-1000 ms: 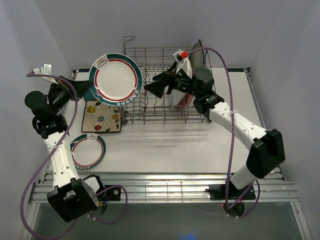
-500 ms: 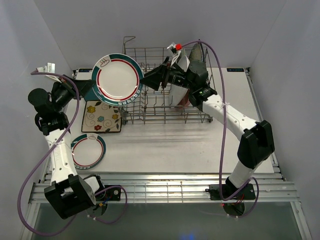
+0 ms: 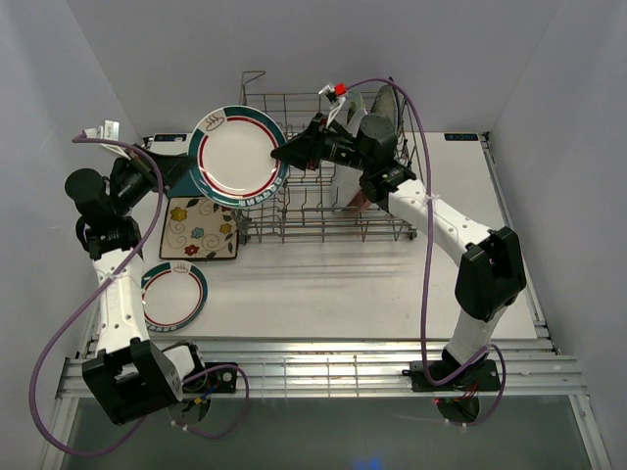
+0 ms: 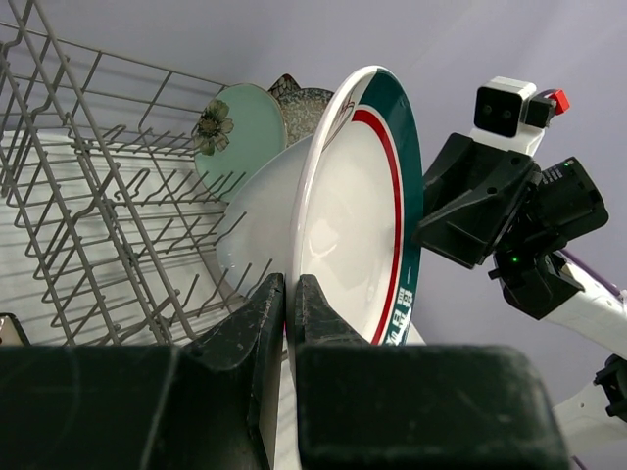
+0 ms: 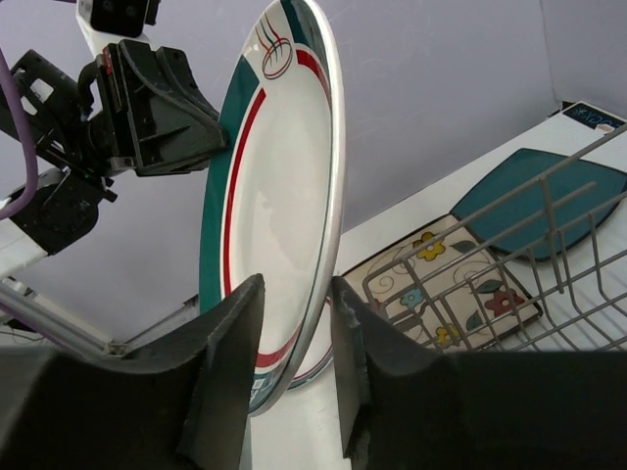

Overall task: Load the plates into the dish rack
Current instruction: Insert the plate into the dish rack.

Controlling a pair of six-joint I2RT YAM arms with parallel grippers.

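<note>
A round white plate (image 3: 235, 155) with a teal and red rim hangs level in the air, over the dish rack's left end. My left gripper (image 4: 291, 284) is shut on its left rim. From over the rack, my right gripper (image 5: 294, 289) reaches to the opposite rim (image 5: 328, 196). Its jaws stand astride that rim, and a gap shows on the outer side. A mint green plate (image 4: 238, 127), a large white one (image 4: 257, 220) and a speckled one (image 4: 306, 96) stand in the rack's right end.
On the table left of the rack lie a floral square plate (image 3: 200, 228) and a second teal-rimmed round plate (image 3: 173, 296). A teal square plate (image 5: 534, 191) lies behind them. The rack stands below the held plate.
My right gripper has swung left from over the rack to the held plate's rim, and its jaws have narrowed around it. The left arm has shifted the plate slightly right.
</note>
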